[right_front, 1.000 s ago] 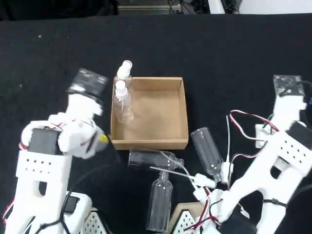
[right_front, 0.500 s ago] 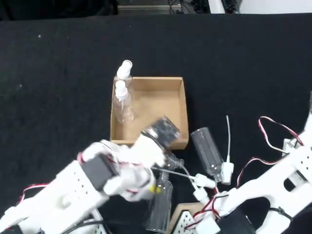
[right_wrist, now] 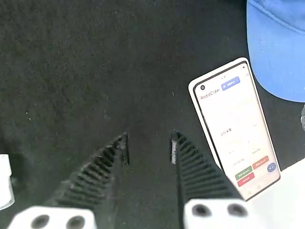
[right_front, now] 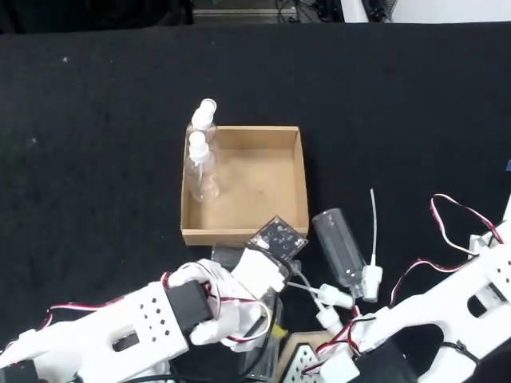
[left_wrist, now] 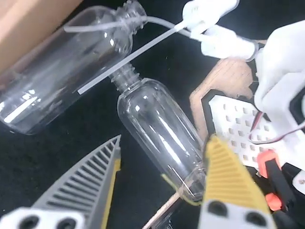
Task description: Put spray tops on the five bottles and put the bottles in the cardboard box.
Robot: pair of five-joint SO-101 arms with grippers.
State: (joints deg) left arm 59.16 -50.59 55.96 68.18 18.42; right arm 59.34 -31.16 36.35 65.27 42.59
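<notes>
A clear bottle (left_wrist: 162,129) without a top lies on the black cloth, straddled by my open left gripper (left_wrist: 164,143). A second open bottle (left_wrist: 62,86) lies against the cardboard box (right_front: 302,183). A third (right_front: 339,247) lies to the box's right. Three white spray tops (right_front: 371,275) (right_front: 331,297) with thin tubes lie beside these bottles. One capped bottle (right_front: 200,163) stands inside the box, and another (right_front: 204,116) stands at its far left corner. My right gripper (right_wrist: 148,142) hovers open over bare cloth with nothing between its fingers.
A phone (right_wrist: 236,143) and a blue cap (right_wrist: 279,43) lie near the right gripper. The arms' bases (right_front: 307,359) sit at the table's near edge. Black cloth stretches wide behind and to both sides of the box.
My left arm swung from left of the box to the bottles in front of it, gripper coming down astride one. The right arm drew back toward the right edge.
</notes>
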